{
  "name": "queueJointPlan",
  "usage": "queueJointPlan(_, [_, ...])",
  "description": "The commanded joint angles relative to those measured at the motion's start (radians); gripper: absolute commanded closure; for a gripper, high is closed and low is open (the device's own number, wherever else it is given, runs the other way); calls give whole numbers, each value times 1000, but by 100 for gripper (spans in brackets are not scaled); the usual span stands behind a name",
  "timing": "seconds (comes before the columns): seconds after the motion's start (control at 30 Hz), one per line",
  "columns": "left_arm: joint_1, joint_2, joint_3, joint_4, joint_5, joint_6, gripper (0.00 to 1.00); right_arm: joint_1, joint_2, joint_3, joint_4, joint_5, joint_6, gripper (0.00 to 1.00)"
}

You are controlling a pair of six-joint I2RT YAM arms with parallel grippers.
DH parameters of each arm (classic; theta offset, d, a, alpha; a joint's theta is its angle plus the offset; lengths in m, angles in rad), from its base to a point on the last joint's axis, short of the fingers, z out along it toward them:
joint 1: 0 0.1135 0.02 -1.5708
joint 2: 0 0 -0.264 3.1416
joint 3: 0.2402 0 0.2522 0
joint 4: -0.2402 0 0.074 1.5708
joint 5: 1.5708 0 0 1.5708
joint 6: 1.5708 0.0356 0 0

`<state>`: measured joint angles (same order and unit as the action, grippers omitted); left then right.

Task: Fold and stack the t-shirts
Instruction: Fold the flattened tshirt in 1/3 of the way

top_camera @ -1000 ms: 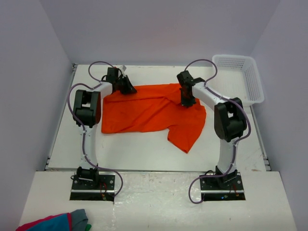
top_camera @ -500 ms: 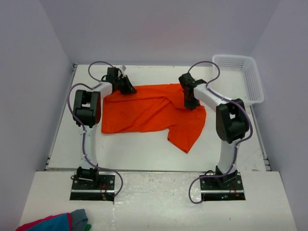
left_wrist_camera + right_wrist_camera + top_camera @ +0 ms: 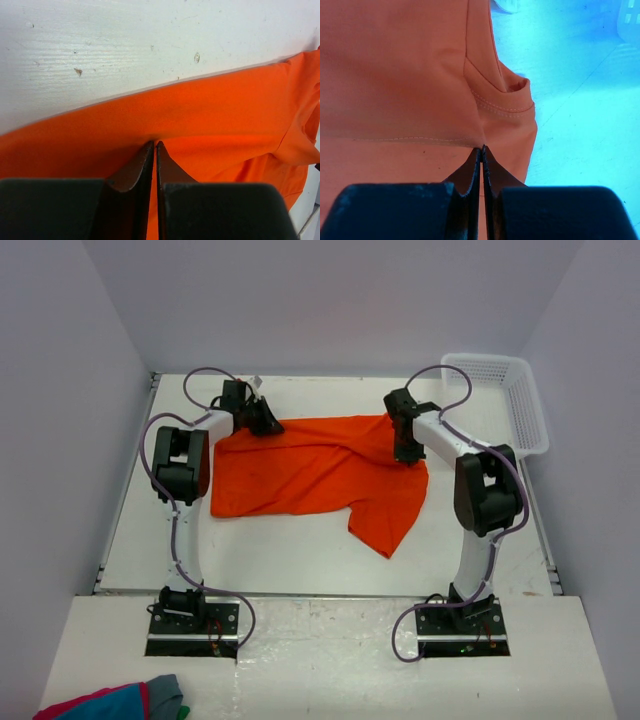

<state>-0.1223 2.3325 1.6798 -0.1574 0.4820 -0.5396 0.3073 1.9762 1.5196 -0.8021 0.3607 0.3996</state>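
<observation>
One bright orange t-shirt (image 3: 310, 475) lies spread on the white table, its lower right part hanging toward the front. My left gripper (image 3: 270, 424) is shut on the shirt's far left edge; in the left wrist view its fingertips (image 3: 156, 145) pinch a fold of the orange cloth (image 3: 210, 115). My right gripper (image 3: 407, 452) is shut on the shirt's far right edge. In the right wrist view the tips (image 3: 483, 148) grip the cloth at a stitched hem (image 3: 420, 139), beside a sleeve (image 3: 510, 100).
A white plastic basket (image 3: 505, 400) stands at the back right of the table. A red, blue and grey cloth bundle (image 3: 115, 702) lies at the near left, in front of the left arm's base (image 3: 190, 620). Grey walls close in the table on three sides.
My right gripper has moved to the right with the shirt's edge, pulling that corner outward. The left gripper has stayed in place.
</observation>
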Motion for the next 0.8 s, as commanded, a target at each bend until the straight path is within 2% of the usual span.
queueJointPlan(0.0, [27, 41, -11, -107, -100, 35, 92, -4, 6, 30, -16, 44, -5, 100])
queueJointPlan(0.17, [27, 39, -11, -106, -98, 36, 92, -4, -17, 36, 24, 20, -28, 100])
queueJointPlan(0.23, [29, 39, -14, -106, -100, 36, 92, -7, 15, 85, -17, 24, -30, 98])
queueJointPlan(0.3, [27, 37, -14, -108, -102, 38, 92, -8, 36, 108, -35, 11, -21, 88])
queueJointPlan(0.33, [27, 36, -14, -108, -103, 38, 92, -8, 47, 111, -42, 0, -21, 79])
queueJointPlan(0.5, [29, 28, -18, -114, -99, 47, 91, -4, 15, 55, -28, 27, 2, 60])
queueJointPlan(0.7, [29, -42, -55, -83, -88, 41, 91, 3, -112, 11, -2, 29, -11, 57])
queueJointPlan(0.77, [29, -70, -61, -83, -91, 41, 90, 4, -146, 5, 13, -23, -25, 57])
